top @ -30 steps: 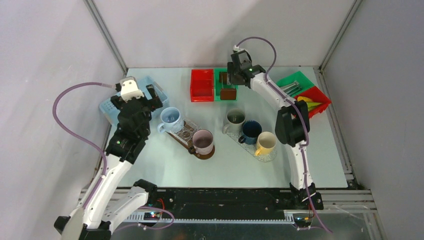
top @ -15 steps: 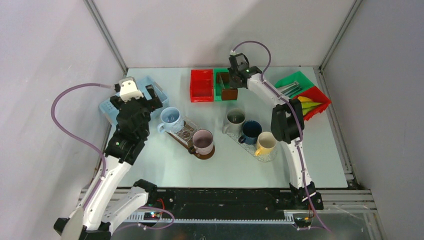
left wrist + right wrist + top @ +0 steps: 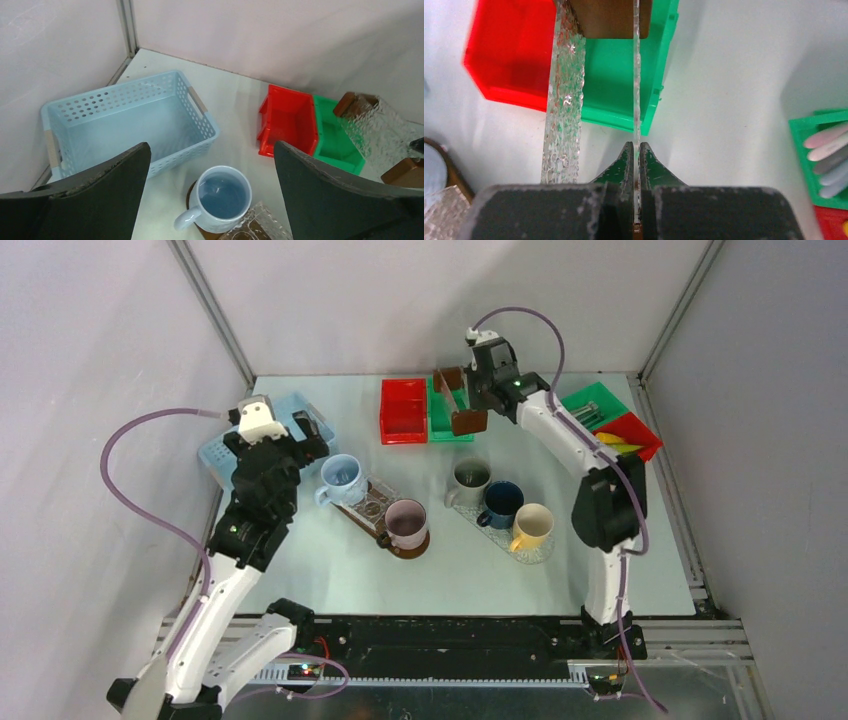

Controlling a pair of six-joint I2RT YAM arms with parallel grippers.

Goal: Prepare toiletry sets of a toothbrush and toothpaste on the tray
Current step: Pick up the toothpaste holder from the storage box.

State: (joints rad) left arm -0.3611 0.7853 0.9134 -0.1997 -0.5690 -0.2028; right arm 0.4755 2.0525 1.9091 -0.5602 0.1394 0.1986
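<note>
A clear textured tray (image 3: 458, 400) with brown wooden ends hangs tilted over the green bin (image 3: 443, 428). My right gripper (image 3: 480, 390) is shut on it. In the right wrist view the right gripper (image 3: 636, 150) pinches the tray's thin wall (image 3: 637, 75), and the opposite wall (image 3: 563, 100) stands to the left. Pale toothbrushes (image 3: 585, 418) lie in a green bin at the far right, with several of them (image 3: 826, 142) at the right edge of the right wrist view. Yellow toothpaste tubes (image 3: 617, 447) lie in the red bin beside them. My left gripper (image 3: 211, 150) is open above a light blue mug (image 3: 222, 197).
A light blue basket (image 3: 222, 452) stands at the back left and a red bin (image 3: 403, 410) at the back middle. Two more clear trays (image 3: 365, 502) (image 3: 540, 550) lie mid-table, bearing mugs: light blue (image 3: 341, 477), pink (image 3: 407, 523), grey (image 3: 470, 478), dark blue (image 3: 503, 502) and yellow (image 3: 532, 526).
My right gripper dipped to the tray in the green bin, shut on its wall and lifted it up and out, tilted. The left arm has stayed still.
</note>
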